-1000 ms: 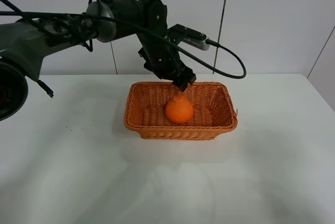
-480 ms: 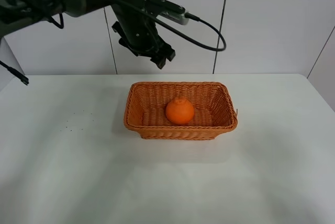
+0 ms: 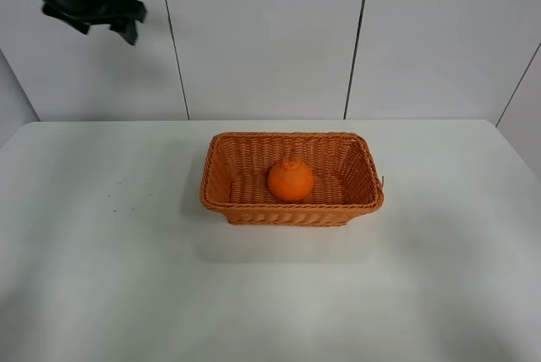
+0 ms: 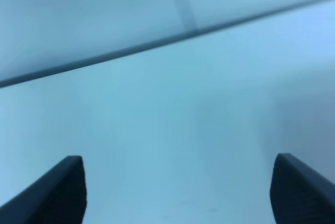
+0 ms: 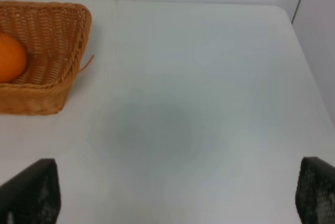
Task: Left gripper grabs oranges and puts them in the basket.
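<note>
The orange point(image 3: 291, 180) lies inside the wicker basket point(image 3: 363, 197) at the middle of the white table. It also shows in the right wrist view point(image 5: 10, 57), in the basket point(image 5: 63, 35). My left gripper point(image 3: 127, 28) is high at the upper left, far from the basket. In its wrist view the left gripper point(image 4: 180, 192) is open and empty, its fingertips point(image 4: 63, 187) wide apart over bare table. My right gripper point(image 5: 178, 198) is open and empty over the table to the right of the basket; it is out of the exterior view.
White wall panels with dark seams point(image 3: 357, 41) stand behind the table. The table's right edge point(image 5: 296, 30) lies near the right gripper. Small dark specks point(image 3: 114, 201) mark the table left of the basket.
My left arm has risen and swung away to the upper left, from just above the basket to nearly out of view. The orange stays in the basket.
</note>
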`<act>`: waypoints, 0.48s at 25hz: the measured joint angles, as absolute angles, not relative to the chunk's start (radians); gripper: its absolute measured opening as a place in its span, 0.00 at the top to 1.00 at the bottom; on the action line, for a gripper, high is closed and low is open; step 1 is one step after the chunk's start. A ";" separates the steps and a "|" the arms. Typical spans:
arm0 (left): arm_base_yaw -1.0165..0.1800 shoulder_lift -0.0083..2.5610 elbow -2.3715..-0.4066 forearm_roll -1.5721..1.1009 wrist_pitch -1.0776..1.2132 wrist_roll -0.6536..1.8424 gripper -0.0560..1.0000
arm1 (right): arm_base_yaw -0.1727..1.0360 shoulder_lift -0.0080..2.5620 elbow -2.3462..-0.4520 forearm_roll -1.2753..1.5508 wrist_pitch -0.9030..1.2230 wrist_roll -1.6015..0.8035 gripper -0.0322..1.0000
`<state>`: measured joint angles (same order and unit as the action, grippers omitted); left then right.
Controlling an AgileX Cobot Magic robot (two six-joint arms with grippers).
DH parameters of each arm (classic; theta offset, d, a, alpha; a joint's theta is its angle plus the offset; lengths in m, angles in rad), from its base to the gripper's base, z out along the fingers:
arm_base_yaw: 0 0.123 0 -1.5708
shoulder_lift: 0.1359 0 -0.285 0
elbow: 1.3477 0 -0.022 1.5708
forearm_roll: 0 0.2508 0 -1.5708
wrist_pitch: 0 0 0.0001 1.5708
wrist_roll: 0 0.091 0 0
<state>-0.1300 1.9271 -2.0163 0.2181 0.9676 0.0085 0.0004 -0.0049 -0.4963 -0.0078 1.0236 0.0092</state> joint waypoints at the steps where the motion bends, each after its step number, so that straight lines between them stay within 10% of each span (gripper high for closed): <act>1: -0.098 1.919 -2.016 0.216 0.970 0.009 0.17 | 0.000 -0.005 -0.496 -0.008 1.024 0.009 0.30; 12: 0.090 1.894 -2.016 0.151 1.010 0.057 0.17 | 0.000 -0.005 -0.496 -0.008 1.024 0.009 0.30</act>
